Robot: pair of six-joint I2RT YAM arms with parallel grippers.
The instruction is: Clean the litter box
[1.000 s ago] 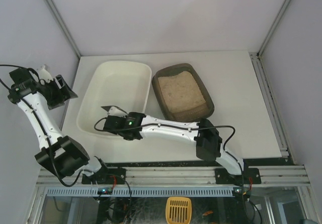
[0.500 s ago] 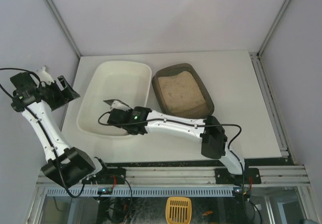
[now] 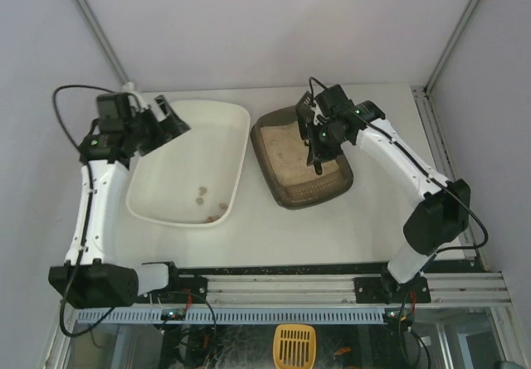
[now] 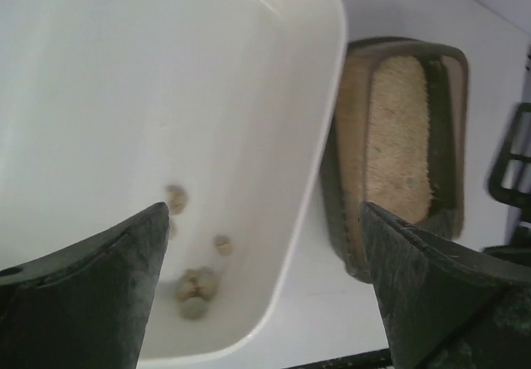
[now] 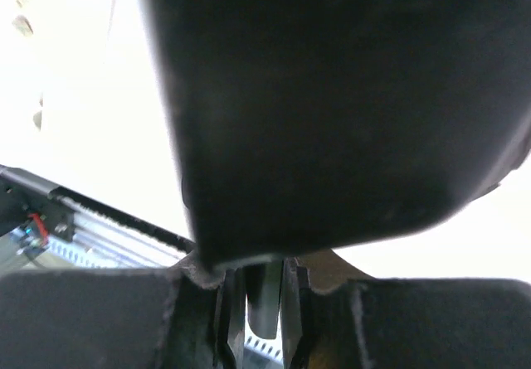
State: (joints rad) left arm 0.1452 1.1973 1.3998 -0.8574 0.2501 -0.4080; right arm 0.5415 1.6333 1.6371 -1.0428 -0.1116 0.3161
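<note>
The dark grey-brown litter box (image 3: 304, 196) with beige litter sits right of centre on the table; it also shows in the left wrist view (image 4: 398, 145). My right gripper (image 3: 329, 127) hovers over its far end, shut on the handle of a black slotted scoop (image 3: 308, 112). In the right wrist view the scoop (image 5: 332, 95) fills the frame and its handle sits between my fingers at the right gripper (image 5: 264, 303). My left gripper (image 3: 168, 120) is open and empty above the far left of the white tray. In its own view the left gripper (image 4: 261, 294) has its jaws wide apart.
A glossy white tray (image 3: 207, 128) lies left of the litter box, with a few brownish clumps (image 3: 200, 191) near its front; they also show in the left wrist view (image 4: 195, 284) inside the tray (image 4: 166, 79). The metal rail (image 3: 282, 286) runs along the near edge.
My right arm swung with the scoop from over the white tray to over the litter box. Clumps now show in the white tray. My left arm moved from the table's left edge to above the tray.
</note>
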